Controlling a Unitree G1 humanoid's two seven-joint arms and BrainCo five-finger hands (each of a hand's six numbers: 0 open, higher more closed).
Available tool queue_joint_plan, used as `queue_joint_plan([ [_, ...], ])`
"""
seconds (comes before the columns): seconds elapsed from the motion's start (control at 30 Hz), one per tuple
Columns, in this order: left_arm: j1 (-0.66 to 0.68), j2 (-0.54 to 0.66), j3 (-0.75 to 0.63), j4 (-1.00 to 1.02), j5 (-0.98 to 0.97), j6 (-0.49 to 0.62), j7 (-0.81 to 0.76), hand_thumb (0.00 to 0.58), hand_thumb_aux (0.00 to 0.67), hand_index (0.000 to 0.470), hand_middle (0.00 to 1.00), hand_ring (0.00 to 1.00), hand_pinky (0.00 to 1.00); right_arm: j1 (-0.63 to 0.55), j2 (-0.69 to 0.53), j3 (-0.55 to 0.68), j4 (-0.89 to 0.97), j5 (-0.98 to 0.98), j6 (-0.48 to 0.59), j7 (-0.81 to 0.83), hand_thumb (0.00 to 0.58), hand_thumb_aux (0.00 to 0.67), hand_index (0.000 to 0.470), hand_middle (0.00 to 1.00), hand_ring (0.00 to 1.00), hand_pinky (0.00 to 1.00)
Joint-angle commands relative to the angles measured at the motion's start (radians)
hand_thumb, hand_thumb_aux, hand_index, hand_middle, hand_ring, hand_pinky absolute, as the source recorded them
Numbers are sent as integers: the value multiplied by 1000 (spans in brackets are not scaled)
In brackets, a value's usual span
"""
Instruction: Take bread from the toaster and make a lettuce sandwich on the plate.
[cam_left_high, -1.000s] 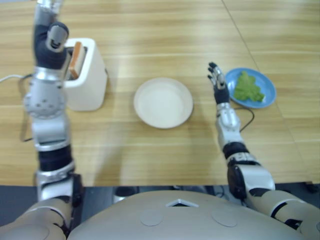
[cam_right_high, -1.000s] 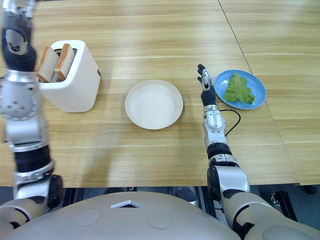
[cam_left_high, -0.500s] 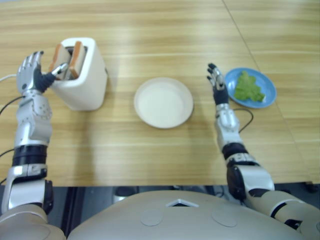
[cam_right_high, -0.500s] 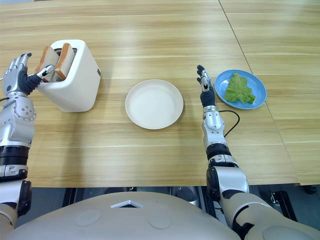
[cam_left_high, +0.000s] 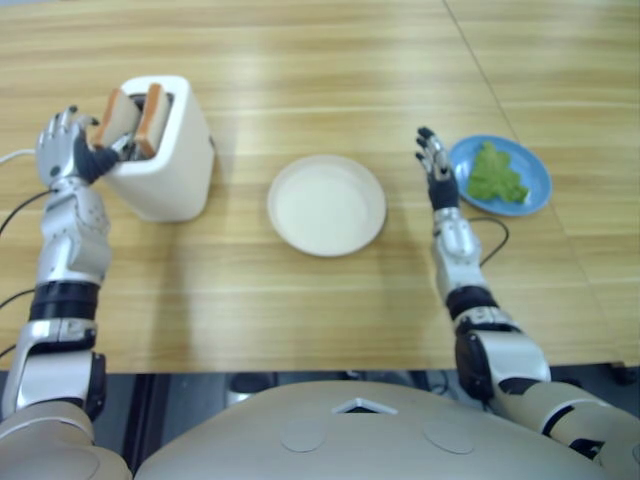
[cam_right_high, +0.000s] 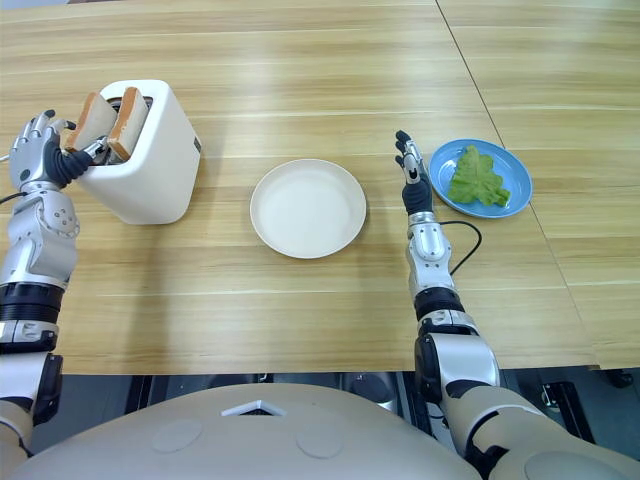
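Left of the plate (cam_right_high: 308, 208), your left hand (cam_right_high: 38, 152) spreads its fingers beside the toaster (cam_right_high: 150, 172) holding the bread (cam_right_high: 128, 118). Right of the plate, your straight-fingered, empty right hand (cam_right_high: 410, 170) neighbours the lettuce (cam_right_high: 476, 176).

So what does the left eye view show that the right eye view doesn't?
Left eye view: a thin white cord on the wooden table, left of the white toaster. Right eye view: more table beyond the blue plate of green lettuce. Both: left hand at the toaster's two bread slices, empty cream plate, open right hand.
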Motion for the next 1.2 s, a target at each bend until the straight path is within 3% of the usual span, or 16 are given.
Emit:
queue_joint_plan([
  [0.03,19,11,-24,-21,5,7,-9,580,670,460,0,0,0,10,-5,-3,-1,0,6,0,0,0,0,0,0,0],
  [0.2,34,8,-11,-111,17,-7,55,580,670,460,0,0,0,11,-4,-4,4,0,7,-1,0,0,0,0,0,0],
  [0.23,39,7,-5,-140,19,-15,76,580,670,460,863,863,863,11,-4,-3,5,-1,7,-2,0,0,0,0,0,0],
  [0.27,43,5,3,-168,20,-24,96,580,670,460,1000,1000,1000,11,-4,-3,6,-1,8,-2,0,0,0,0,0,0],
  [0.57,133,-64,203,-603,29,-119,350,580,670,460,1000,1000,1000,9,-1,1,12,-4,13,-3,0,0,0,0,0,0],
  [0.7,117,-122,212,-679,-144,-225,271,580,670,460,1000,1000,1000,8,4,4,15,-5,15,-3,0,0,0,0,0,0],
  [0.97,19,-381,-83,-365,-568,-388,-167,580,670,460,1000,1000,1000,1,9,9,19,-6,20,0,0,0,0,0,0,0],
  [1.2,-25,-509,-239,5,-608,-405,-400,580,670,460,1000,1000,1000,5,3,8,13,-2,22,3,0,0,0,0,0,0],
])
